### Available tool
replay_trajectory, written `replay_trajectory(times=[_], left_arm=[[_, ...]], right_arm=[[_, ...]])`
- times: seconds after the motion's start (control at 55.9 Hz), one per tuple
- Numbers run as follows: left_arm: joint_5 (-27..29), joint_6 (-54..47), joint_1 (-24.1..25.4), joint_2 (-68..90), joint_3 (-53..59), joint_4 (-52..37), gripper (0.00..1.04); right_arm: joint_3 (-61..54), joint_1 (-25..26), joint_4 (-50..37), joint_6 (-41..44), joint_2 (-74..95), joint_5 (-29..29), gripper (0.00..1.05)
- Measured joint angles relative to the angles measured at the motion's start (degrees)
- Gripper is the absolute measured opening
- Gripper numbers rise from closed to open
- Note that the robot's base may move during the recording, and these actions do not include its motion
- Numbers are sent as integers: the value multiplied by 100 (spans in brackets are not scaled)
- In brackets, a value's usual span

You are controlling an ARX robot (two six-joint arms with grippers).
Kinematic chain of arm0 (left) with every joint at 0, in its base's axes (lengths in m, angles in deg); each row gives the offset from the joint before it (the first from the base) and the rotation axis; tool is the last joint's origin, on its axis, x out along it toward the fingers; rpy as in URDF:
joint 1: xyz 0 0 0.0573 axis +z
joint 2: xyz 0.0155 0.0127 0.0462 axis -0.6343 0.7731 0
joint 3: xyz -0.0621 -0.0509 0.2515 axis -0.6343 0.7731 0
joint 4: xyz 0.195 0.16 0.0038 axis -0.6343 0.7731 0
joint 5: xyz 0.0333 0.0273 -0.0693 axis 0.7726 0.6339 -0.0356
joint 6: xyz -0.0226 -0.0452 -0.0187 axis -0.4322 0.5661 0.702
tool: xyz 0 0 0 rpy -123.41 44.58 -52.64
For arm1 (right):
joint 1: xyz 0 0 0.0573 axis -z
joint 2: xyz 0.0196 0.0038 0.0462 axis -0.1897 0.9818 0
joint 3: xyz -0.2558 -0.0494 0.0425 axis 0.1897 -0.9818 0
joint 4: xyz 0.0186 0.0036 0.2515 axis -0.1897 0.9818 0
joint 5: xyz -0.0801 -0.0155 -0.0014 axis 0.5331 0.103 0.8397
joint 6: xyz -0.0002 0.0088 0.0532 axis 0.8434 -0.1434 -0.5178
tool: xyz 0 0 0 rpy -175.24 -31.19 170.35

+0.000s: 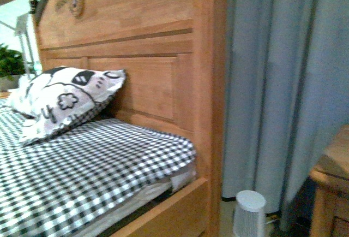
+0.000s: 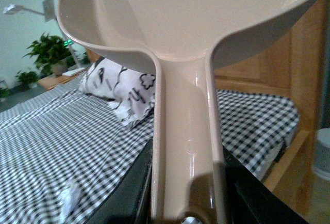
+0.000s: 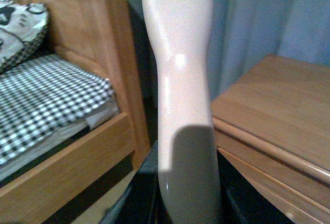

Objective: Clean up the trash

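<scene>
L wrist view: the left gripper (image 2: 188, 206) is clamped on the handle of a pinkish-beige dustpan (image 2: 196, 22). Black jaws sit tight on either side of the handle, no gap showing. The pan's scoop fills much of that pic & is held up above the bed.

The trash (image 2: 67, 199), a small crumpled white wad, lies on the bed's black-and-white checked sheet (image 2: 46, 141). It's well apart from the pillow (image 2: 121, 87) & not touching the dustpan. The pillow is white w/ black cartoon prints & lies near the wooden headboard (image 1: 136, 40). Potted plants (image 2: 49, 51) & a white lamp (image 2: 15, 10) stand beyond the far side of the bed.

R wrist view: the right gripper (image 3: 188, 206) is closed round a pale handle (image 3: 178, 53) that runs up between its dark jaws. The handle's far end is out of frame, so can't tell what it belongs to. A wooden nightstand (image 3: 278, 110) is on one side of it & the bed corner on the other, w/ a grey-blue curtain (image 3: 268, 17) behind.

Front view: neither arm shows. The pillow leans at the headboard & the curtain hangs right of the bed. A white cylinder (image 1: 250, 212) stands on the floor betw. the bed frame & the nightstand
</scene>
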Motion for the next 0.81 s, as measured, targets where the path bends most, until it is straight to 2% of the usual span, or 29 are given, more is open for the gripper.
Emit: replay_trajectory(times=[0.806], left_arm=[[83,33,9,-48,9,-7,29]], right_arm=[[-11,-13,0,4,31,-92,21]])
